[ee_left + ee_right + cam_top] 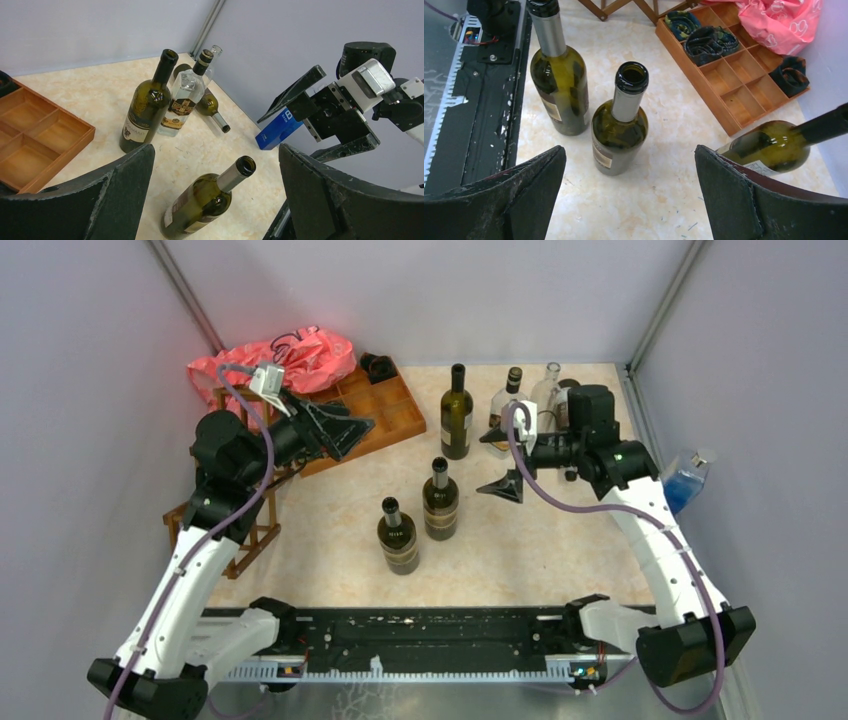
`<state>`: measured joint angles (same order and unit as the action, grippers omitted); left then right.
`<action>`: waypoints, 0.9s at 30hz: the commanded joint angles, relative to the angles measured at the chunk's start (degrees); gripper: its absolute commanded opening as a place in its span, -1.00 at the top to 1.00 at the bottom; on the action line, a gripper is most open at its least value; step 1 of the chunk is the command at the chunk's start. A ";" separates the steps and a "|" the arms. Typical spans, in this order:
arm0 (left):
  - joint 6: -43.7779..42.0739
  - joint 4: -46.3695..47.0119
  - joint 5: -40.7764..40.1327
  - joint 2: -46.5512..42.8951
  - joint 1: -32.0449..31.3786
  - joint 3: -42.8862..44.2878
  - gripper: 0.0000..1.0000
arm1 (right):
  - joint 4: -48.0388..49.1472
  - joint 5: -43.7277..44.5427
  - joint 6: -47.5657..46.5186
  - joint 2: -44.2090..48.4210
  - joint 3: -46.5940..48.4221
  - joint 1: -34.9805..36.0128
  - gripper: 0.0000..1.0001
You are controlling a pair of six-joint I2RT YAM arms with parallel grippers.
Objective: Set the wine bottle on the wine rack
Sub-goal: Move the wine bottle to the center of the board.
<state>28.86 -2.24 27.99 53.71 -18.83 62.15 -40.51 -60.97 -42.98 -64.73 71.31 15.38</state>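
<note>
**Wine rack** (252, 537): dark wooden open frame, left of the frame in the top view, standing on the desk (560, 550) and partly covered by the left arm.

**Wine bottles:** two dark green ones stand upright at centre frame, well apart from the rack. The near bottle (399, 538) is just beside the second bottle (440, 502). A taller bottle (457, 415) stands upper centre, with a clear bottle (510, 400) to its right.

**Left jaws:** wide apart, holding nothing, over the orange-brown tray (385, 415).

**Right jaws:** wide apart, holding nothing, right of centre.

**Pink bag** (290, 358): upper left, behind the tray.
</note>
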 commanded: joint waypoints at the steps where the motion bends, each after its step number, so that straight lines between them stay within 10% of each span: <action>1: 0.20 -1.60 -2.25 -2.21 0.53 -0.29 -0.97 | -1.30 -0.97 -3.65 1.37 -0.50 1.48 -0.97; 27: -0.22 -2.99 -3.83 -5.27 0.52 -1.24 -0.97 | 14.16 12.15 13.66 -10.65 1.97 16.44 -0.66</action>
<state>28.47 -6.00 24.53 50.09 -18.81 61.93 -33.87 -50.30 -34.17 -73.87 70.54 29.47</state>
